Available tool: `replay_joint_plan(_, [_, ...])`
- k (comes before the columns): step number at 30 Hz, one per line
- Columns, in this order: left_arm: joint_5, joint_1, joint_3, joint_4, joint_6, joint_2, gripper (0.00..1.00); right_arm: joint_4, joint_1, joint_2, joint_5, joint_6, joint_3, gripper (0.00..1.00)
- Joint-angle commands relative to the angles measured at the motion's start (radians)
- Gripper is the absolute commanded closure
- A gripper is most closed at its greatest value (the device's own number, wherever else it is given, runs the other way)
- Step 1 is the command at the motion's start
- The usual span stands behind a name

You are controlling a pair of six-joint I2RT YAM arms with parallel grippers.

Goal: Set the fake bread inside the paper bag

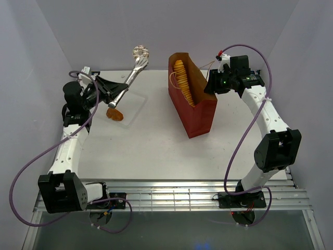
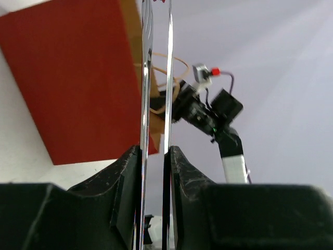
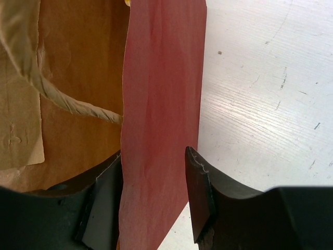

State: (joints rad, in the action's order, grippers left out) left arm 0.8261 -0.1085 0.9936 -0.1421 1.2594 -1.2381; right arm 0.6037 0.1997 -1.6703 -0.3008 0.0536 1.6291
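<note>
- Left hand [image 2: 156,153], far-left corner of the bench [image 1: 156,151]: pressed together on the metal tongs [image 1: 130,75]. A pale speckled piece [image 1: 140,51] sits at the tong tips, past the far edge.
- Right hand [image 3: 153,156]: part open around the side wall of the paper bag [image 1: 200,112], which stands upright right of centre, towards the far edge.
- Ridged loaf [image 1: 182,78] is inside the bag. A croissant-like piece [image 1: 115,114] lies on a clear tray [image 1: 136,101] near the left edge.
- Judgement: the pastries are probably light, stiff and slippery, so grip them across the middle. The bag wall is thin and floppy, so hold it at the rim.
</note>
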Motion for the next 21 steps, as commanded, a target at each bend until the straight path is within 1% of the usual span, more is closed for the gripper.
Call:
replay_joint_plan(1, [-0.047,0.091,0.105,0.068,-0.068,0.090,0.91,-0.001,0.004,0.043,0.008,0.008,0.043,0.49])
replay_joint_plan(2, [-0.051,0.133,0.111,0.076,-0.068,0.098,0.91,-0.001,0.004,0.044,0.009,0.008,0.043,0.49])
replay_joint_plan(6, [-0.088,0.239,0.109,0.081,-0.052,0.135,0.89,-0.004,0.004,0.047,0.011,0.014,0.044,0.49])
replay_joint_plan(7, [-0.100,0.295,0.100,0.081,-0.048,0.138,0.89,-0.004,0.004,0.047,0.014,0.017,0.044,0.49])
replay_joint_plan(9, [-0.136,0.351,0.094,0.081,-0.048,0.144,0.87,-0.005,0.004,0.050,0.017,0.020,0.049,0.49])
replay_joint_plan(10, [-0.149,0.401,0.085,0.081,-0.046,0.146,0.86,-0.004,0.004,0.049,0.015,0.020,0.051,0.49])
replay_joint_plan(15, [-0.217,0.515,0.074,0.065,-0.040,0.124,0.83,-0.005,0.004,0.061,0.015,0.026,0.054,0.49])
replay_joint_plan(16, [-0.225,0.553,0.076,0.052,-0.040,0.115,0.82,-0.005,0.004,0.064,0.020,0.025,0.052,0.49])
replay_joint_plan(18, [-0.246,0.585,0.079,0.052,-0.041,0.094,0.81,-0.004,0.004,0.067,0.032,0.023,0.051,0.49])
replay_joint_plan(19, [-0.254,0.608,0.076,0.046,-0.041,0.089,0.79,-0.004,0.004,0.069,0.032,0.022,0.051,0.49])
replay_joint_plan(21, [-0.263,0.621,0.059,0.036,-0.029,0.078,0.76,-0.004,0.004,0.070,0.031,0.019,0.049,0.49])
